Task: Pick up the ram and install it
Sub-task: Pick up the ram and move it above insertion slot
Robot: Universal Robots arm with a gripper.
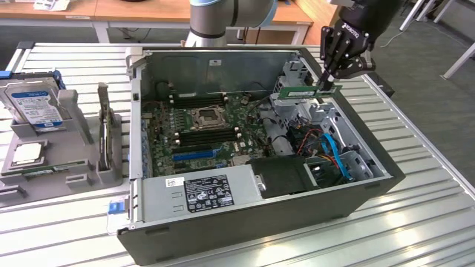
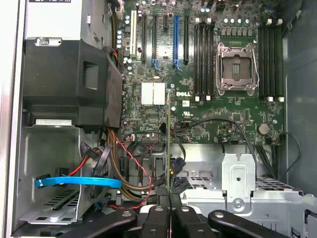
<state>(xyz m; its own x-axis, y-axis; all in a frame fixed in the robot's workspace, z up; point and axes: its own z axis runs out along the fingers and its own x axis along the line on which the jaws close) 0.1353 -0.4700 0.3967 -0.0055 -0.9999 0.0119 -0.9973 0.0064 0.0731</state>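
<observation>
The jaws are shut on the ram (image 1: 301, 92), held up over the case (image 1: 297, 219); it looks light, stiff, thin and easy to snap, so pinch its flat sides.

The arm (image 1: 222, 16), rising beyond the far wall of the computer case (image 1: 260, 228), is a smooth silver-grey cylinder with a pale blue cap at its joint. The pincer (image 1: 326, 83) is matte black, built of jointed linkage bars, with small white lettering on its body. Its fingers (image 2: 184, 223) carry round silver pivot screws.
</observation>
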